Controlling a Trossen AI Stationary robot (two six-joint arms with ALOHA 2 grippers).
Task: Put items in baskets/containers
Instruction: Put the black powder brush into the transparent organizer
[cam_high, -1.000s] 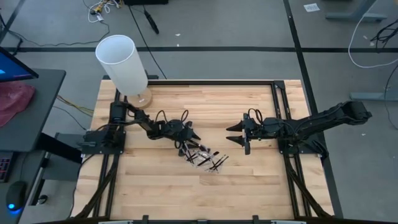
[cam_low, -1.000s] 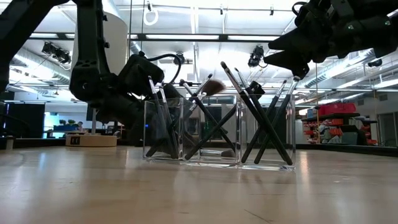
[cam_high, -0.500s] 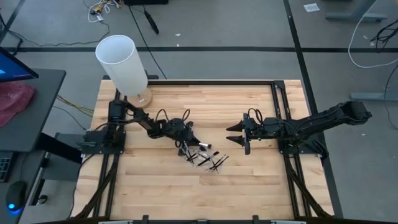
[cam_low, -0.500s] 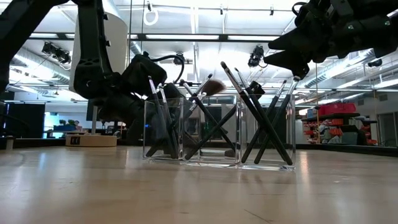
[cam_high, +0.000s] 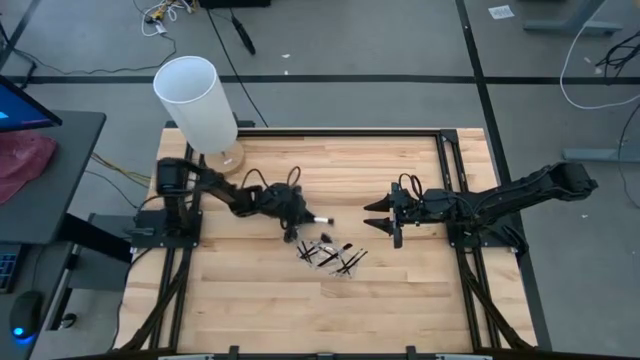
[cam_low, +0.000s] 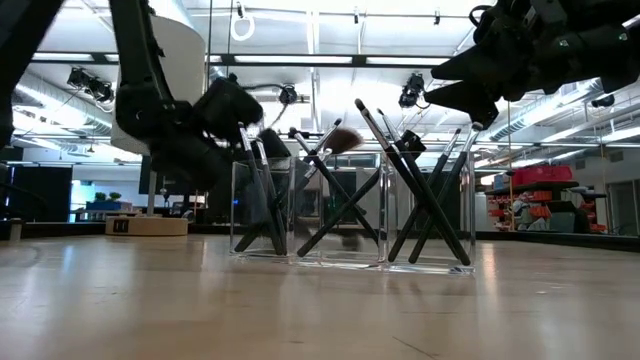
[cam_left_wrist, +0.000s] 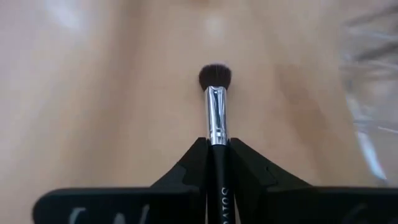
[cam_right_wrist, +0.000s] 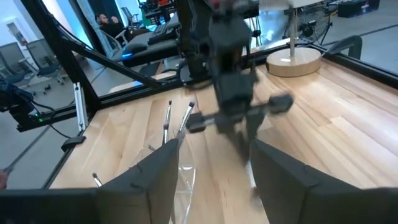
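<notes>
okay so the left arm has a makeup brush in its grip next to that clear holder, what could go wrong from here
1. The left pincer grips the brush just below the ferrule, so the rest of the handle may swing or slip.
2. The clear holder already holds crossed brushes; another one could catch on them or tip them out.
3. The holder is nearly invisible on the wood, so the left arm could nudge it. The right pincer hangs open close by.

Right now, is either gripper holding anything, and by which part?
The left gripper is shut on a makeup brush, clamping its black handle just below the silver ferrule, bristles pointing away. The right gripper is open and holds nothing.
</notes>
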